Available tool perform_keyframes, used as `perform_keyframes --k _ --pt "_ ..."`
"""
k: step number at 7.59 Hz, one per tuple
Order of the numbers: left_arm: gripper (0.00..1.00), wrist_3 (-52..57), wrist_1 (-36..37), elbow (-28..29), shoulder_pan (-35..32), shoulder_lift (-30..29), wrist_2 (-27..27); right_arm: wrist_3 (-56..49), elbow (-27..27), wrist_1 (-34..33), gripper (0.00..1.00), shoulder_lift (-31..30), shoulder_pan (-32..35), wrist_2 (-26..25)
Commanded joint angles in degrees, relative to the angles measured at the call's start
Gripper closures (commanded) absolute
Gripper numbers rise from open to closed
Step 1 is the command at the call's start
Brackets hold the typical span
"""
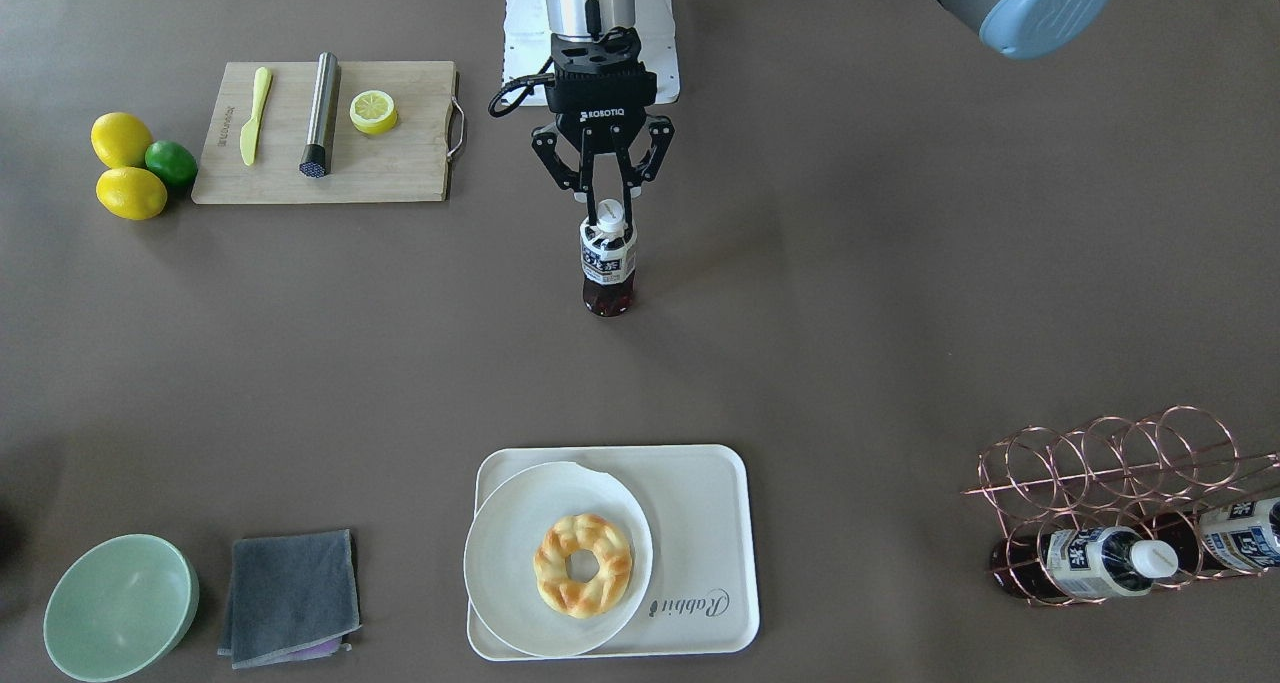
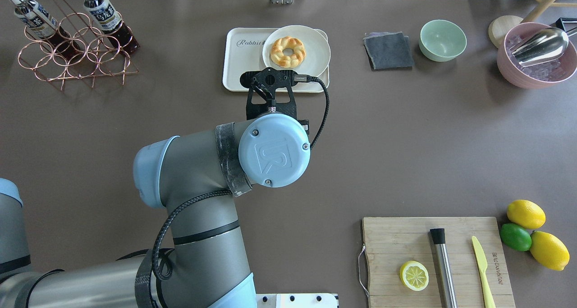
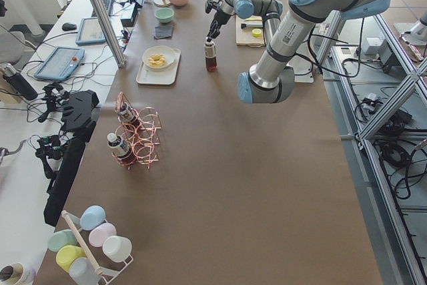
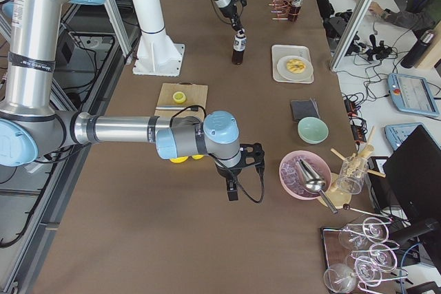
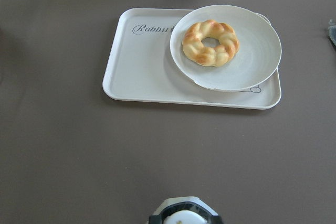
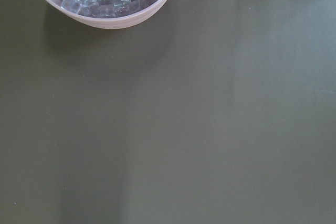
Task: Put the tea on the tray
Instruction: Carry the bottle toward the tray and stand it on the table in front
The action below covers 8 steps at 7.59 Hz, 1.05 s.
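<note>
— Tea [image 1: 608,268] at mid-table, pinched at the cap [image 1: 610,215] between the fingers of the left gripper [image 1: 609,206]: what does the job call for from here?
— Opening the fingers to leave the bottle standing here, then a carry across the bare table [image 1: 900,313] to the tray [image 1: 700,523], which lies well apart from the bottle, on the side away from the robot's base. The plate [image 1: 505,533] with its doughnut [image 1: 583,565] covers one half, its edge reaching past the rim. The open half, by the "Rabbit" lettering, looks the only sound landing spot.
— Any risks?
— The grip is high and narrow, so the bottle could swing. A slow, upright carry seems wise, with enough lift to clear the rim. It should sit flat and apart from the plate before the fingers part there.
— Is it off the table now?
— Cannot tell; the base may be resting or just raised.
— And the other arm?
— The right gripper [image 4: 234,185] hangs near a pink bowl [image 4: 286,178] of ice, seen from the side only. Whether its fingers are spread cannot be told.
— Describe the tea.
— An upright clear bottle, with dark brown liquid showing at the base. A white-and-navy label [image 1: 606,256] wraps the middle, and a white screw cap tops it. Two like it lie in a copper rack [image 1: 1120,503].
</note>
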Motion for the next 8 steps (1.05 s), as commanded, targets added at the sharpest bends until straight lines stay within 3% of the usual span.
perform_keyframes --k 1,4,6,8 --pt "0.02 0.20 -0.01 -0.57 -0.04 0.00 0.02 0.00 0.00 0.04 0.00 0.00 0.00 0.00" --pt "0.02 0.55 0.07 -2.58 -0.13 0.00 -0.33 0.00 0.09 0.04 0.00 0.09 0.00 0.00" --pt "0.02 8.08 0.34 -9.76 -1.70 4.54 -1.20 1.66 0.35 0.04 0.00 0.61 0.00 0.09" --pt "0.02 17.80 0.25 -15.04 -8.96 11.65 -10.13 2.46 0.35 0.04 0.00 0.97 -0.09 0.09"
